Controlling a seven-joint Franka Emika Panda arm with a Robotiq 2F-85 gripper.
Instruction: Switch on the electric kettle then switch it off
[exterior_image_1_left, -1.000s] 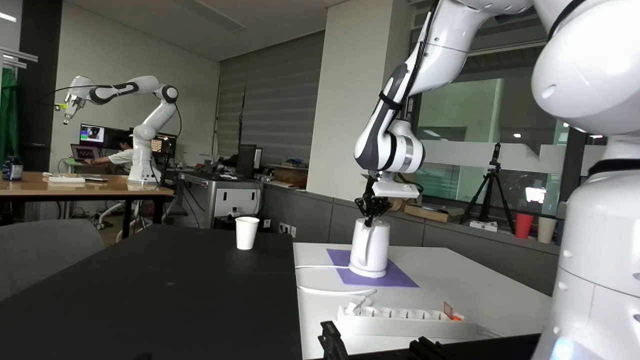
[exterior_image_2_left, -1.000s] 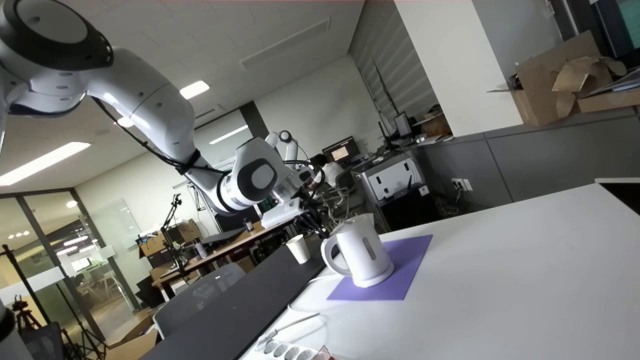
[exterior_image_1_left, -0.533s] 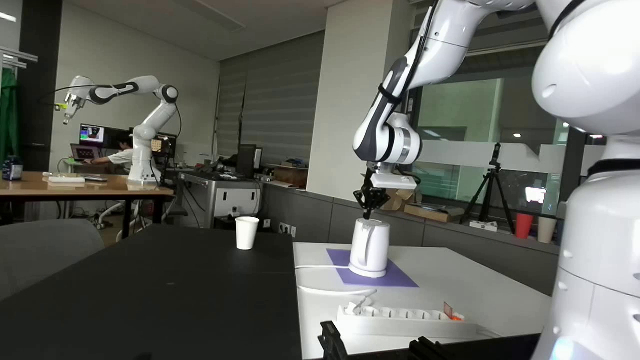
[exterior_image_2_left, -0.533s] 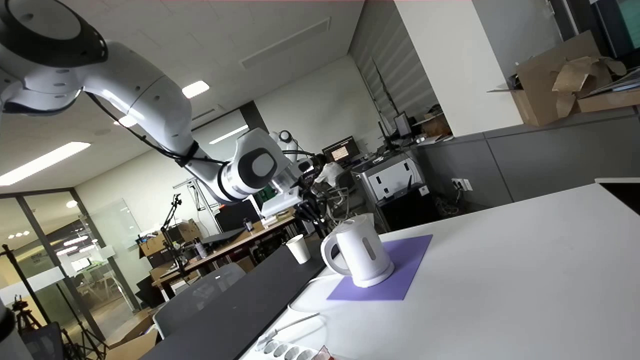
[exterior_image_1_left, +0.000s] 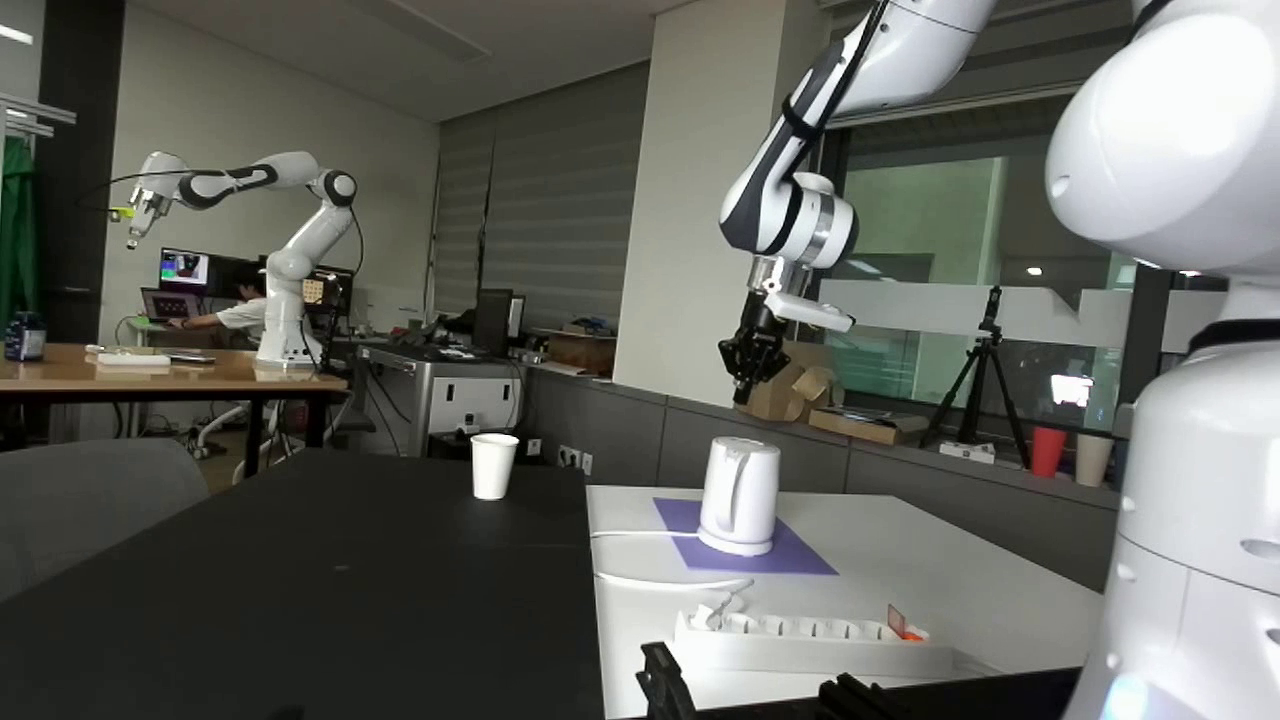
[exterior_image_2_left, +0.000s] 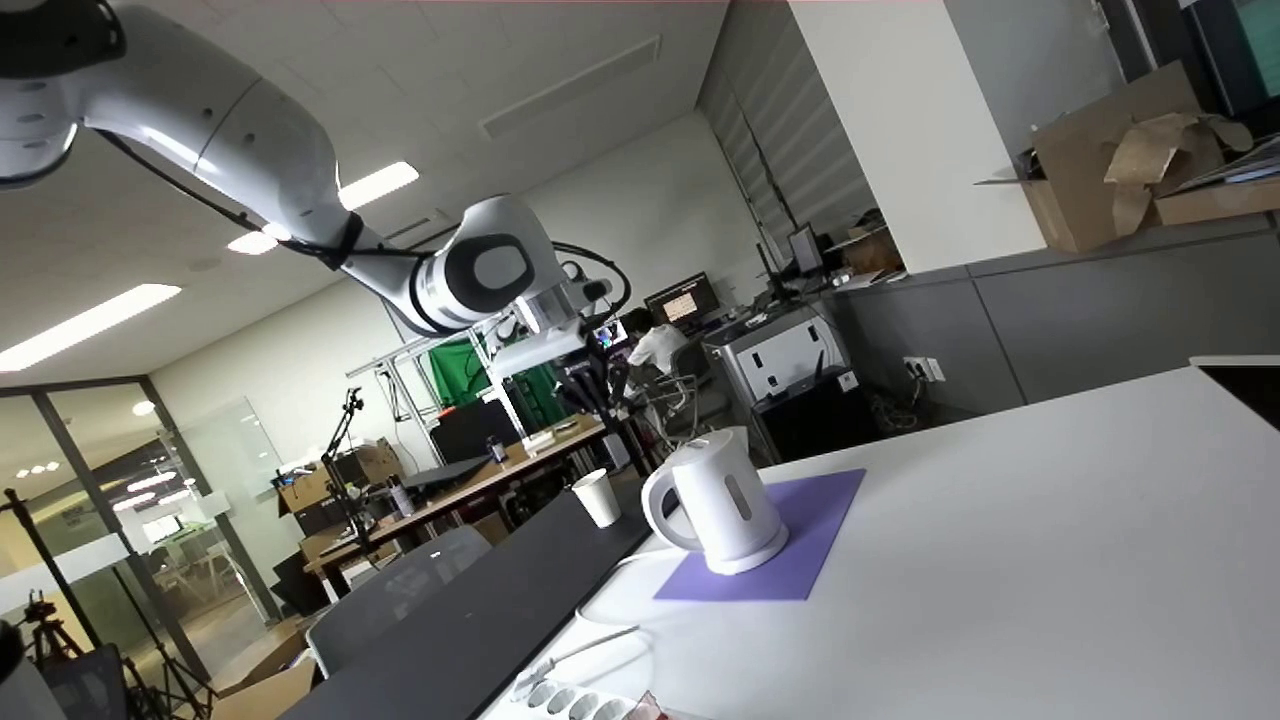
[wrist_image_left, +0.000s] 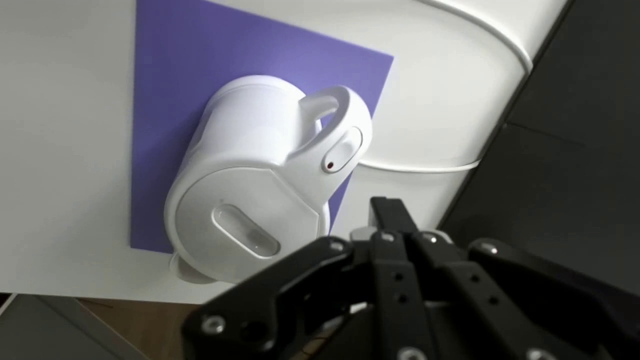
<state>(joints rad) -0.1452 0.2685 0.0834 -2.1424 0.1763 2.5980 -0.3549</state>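
The white electric kettle stands upright on a purple sheet in both exterior views (exterior_image_1_left: 755, 500) (exterior_image_2_left: 730, 505). It also shows in the wrist view (wrist_image_left: 252, 122), with its lid closed. An oval switch (wrist_image_left: 343, 149) with a dark red dot sits on top of its handle (wrist_image_left: 359, 117); I cannot tell whether it is on or off. My gripper (exterior_image_1_left: 742, 392) is raised above the kettle, apart from it. In the wrist view its fingers (wrist_image_left: 392, 212) are pressed together with nothing between them, beside the handle in the picture.
The purple sheet (wrist_image_left: 160, 115) lies on the white table (exterior_image_1_left: 900, 560). A white power strip (exterior_image_1_left: 815, 645) and white cords (wrist_image_left: 422, 169) lie near it. A paper cup (exterior_image_1_left: 493, 468) stands on the adjoining black table (exterior_image_1_left: 350, 570). Cardboard boxes (exterior_image_1_left: 785, 390) sit on the ledge behind.
My gripper has risen from the top of the kettle's handle to well above it, and its fingertips have come away from the kettle. The kettle has not moved.
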